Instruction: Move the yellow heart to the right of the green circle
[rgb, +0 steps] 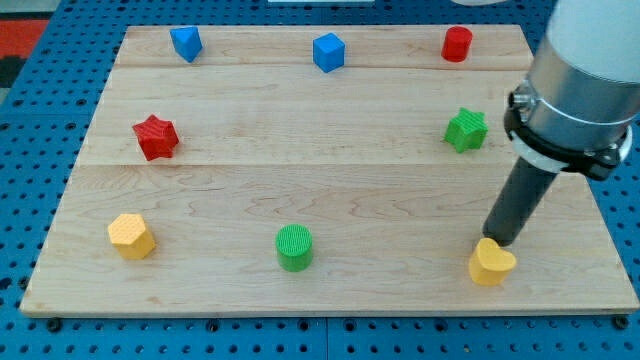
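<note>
The yellow heart (492, 264) lies near the board's bottom right. The green circle (294, 247) stands at the bottom middle, well to the heart's left. My tip (497, 240) is at the heart's upper edge, touching it or nearly so, on the side toward the view's top. The dark rod rises from there up to the right into the arm's grey body.
A yellow hexagon (132, 236) is at bottom left, a red star (155, 137) at mid left, a green star (466, 129) at mid right. Two blue blocks (186, 43) (328, 52) and a red cylinder (457, 44) line the top. The wooden board (320, 290) ends just below the heart.
</note>
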